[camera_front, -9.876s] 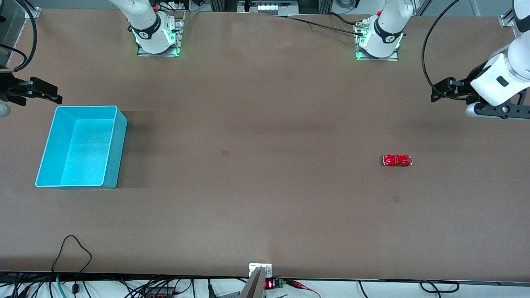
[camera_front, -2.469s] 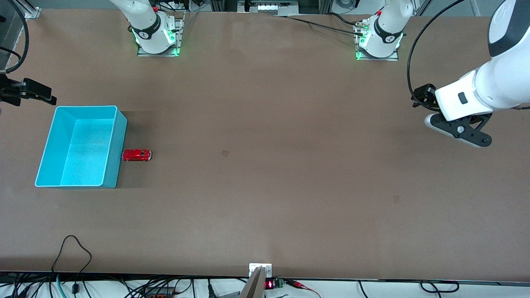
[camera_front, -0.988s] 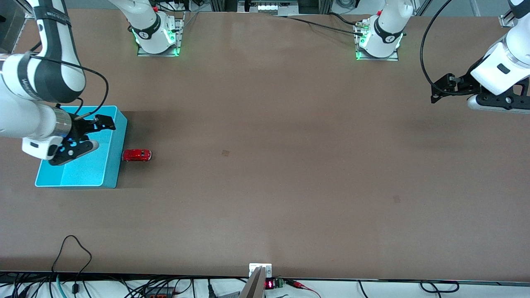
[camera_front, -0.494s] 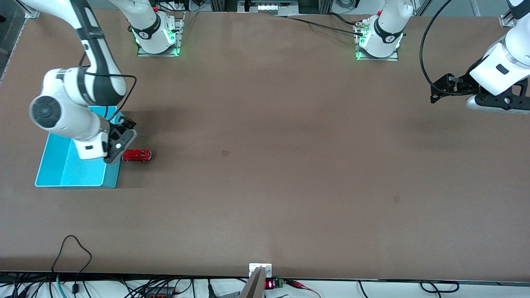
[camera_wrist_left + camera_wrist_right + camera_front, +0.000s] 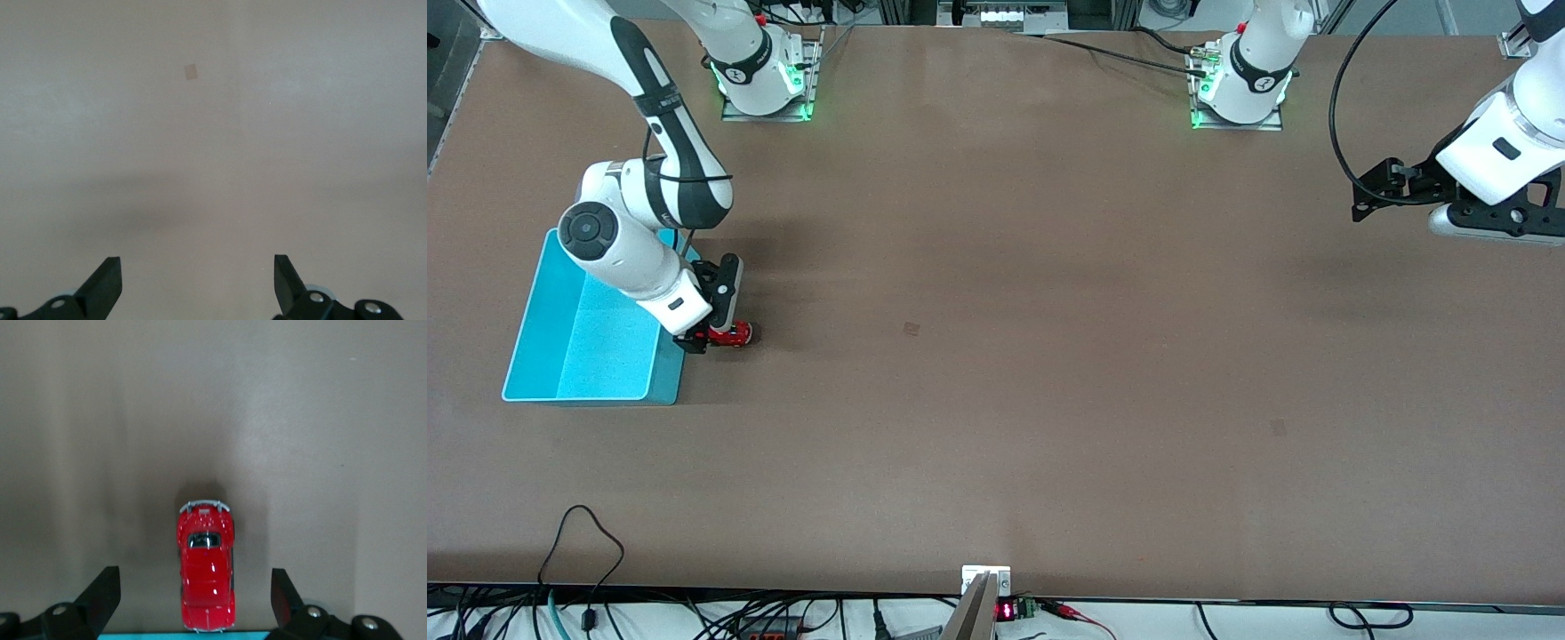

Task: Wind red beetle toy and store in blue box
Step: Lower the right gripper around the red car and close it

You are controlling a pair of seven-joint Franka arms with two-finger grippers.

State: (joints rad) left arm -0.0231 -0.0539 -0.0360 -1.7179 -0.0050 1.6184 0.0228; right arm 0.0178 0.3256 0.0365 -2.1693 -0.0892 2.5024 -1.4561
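Brown table: red beetle toy seemingly touching blue box, beneath right tool.

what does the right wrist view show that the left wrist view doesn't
Only the right wrist view shows the red toy car on the table, lying between the open right gripper's fingers, with a strip of the blue box at the car's end. Only the left wrist view shows a small pale square mark. Both show an open gripper over brown table; the left gripper waits.

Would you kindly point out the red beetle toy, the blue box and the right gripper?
red beetle toy (image 5: 206,580), right wrist view, roof.
blue box (image 5: 534,307), front view, inner wall.
right gripper (image 5: 710,331), front view, between its fingertips.
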